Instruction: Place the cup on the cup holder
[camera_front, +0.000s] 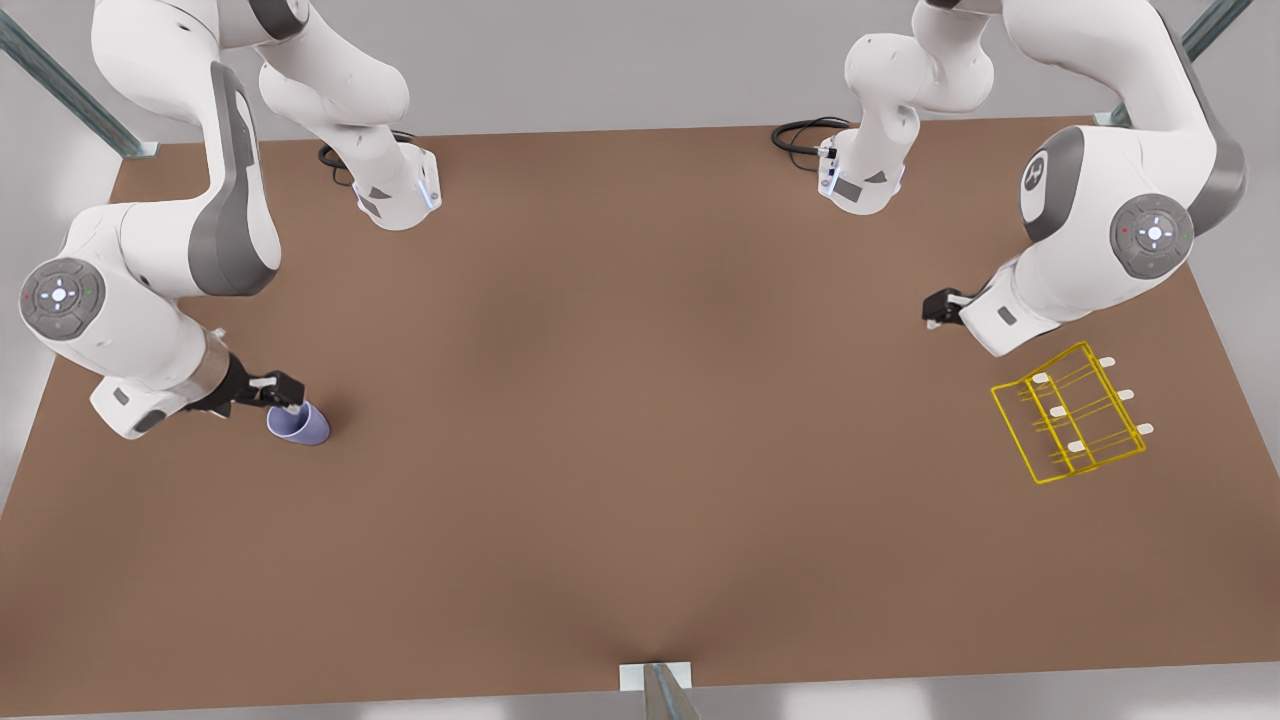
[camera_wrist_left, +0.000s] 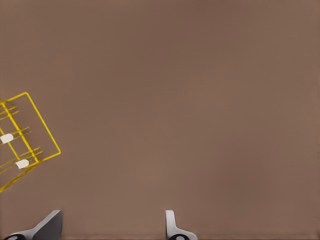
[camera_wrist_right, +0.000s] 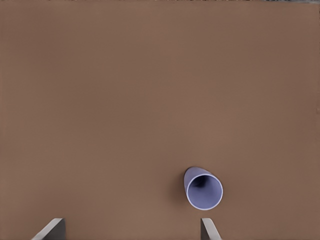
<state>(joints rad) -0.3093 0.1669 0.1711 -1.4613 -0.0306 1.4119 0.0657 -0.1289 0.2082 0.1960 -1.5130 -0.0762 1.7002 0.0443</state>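
The lavender-blue cup (camera_front: 300, 424) stands on the brown table (camera_front: 640, 420) at the front view's left, its mouth facing up. My right gripper (camera_front: 281, 393) hangs above and beside it, open and holding nothing. The right wrist view looks down at the cup (camera_wrist_right: 204, 189), which lies close to one of the fingers (camera_wrist_right: 209, 229) of the right gripper (camera_wrist_right: 130, 226). The yellow wire cup holder (camera_front: 1072, 412) with white-capped prongs lies at the front view's right. My left gripper (camera_front: 941, 309) waits open above the table near it. The left wrist view has the cup holder (camera_wrist_left: 22, 142) at its edge, off to one side of the left gripper (camera_wrist_left: 112, 222).
Both arm bases (camera_front: 398, 195) (camera_front: 860, 180) stand at the table's far edge, each with a black cable. A metal post (camera_front: 662, 690) rises at the middle of the near edge. A wide stretch of bare table separates cup and holder.
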